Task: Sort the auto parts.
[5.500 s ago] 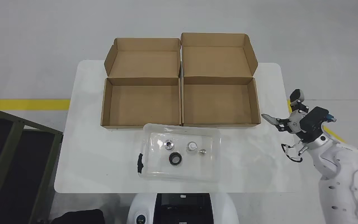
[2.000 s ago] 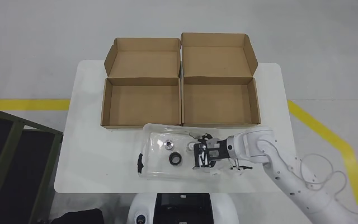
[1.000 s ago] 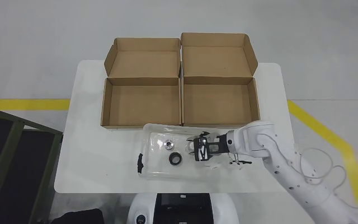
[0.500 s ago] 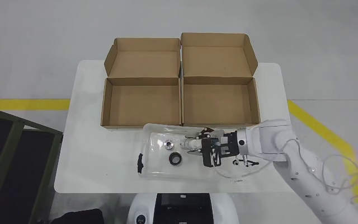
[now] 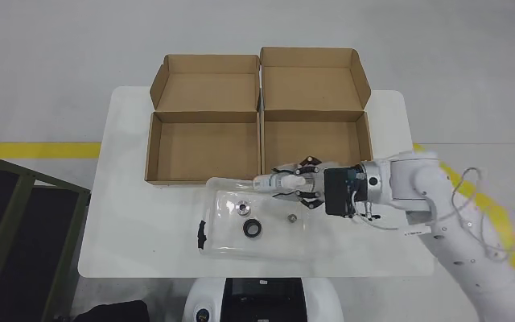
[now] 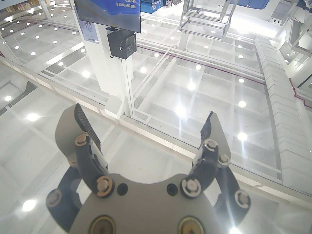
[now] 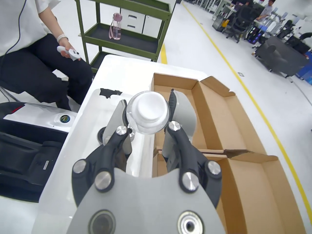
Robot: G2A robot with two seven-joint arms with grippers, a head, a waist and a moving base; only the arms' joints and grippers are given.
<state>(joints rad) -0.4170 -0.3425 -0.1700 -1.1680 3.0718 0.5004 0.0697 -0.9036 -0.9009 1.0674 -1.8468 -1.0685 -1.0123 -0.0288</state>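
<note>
white part (image 7: pixel 148 113) lifted from tray (image 5: pixel 265 246) | right fingers (image 7: pixel 182 116) clamp it | left fingers (image 6: pixel 85 128) wide, empty

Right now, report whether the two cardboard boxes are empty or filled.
Empty. The left box and right box show bare cardboard floors; the right gripper holds a white part, not yet dropped.

The left brown cardboard box (image 5: pixel 205 151) and the right brown cardboard box (image 5: pixel 314 149) stand side by side with their tops open. Raised lids wall their far sides, and their near walls rise just beyond the clear plastic tray (image 5: pixel 261 245). The right gripper (image 5: pixel 278 182), clamped on a white round part (image 5: pixel 269 183), hangs at the tray's far edge beside those walls. White tabletop (image 5: pixel 137 225) stretches wide on either side of the tray.
</note>
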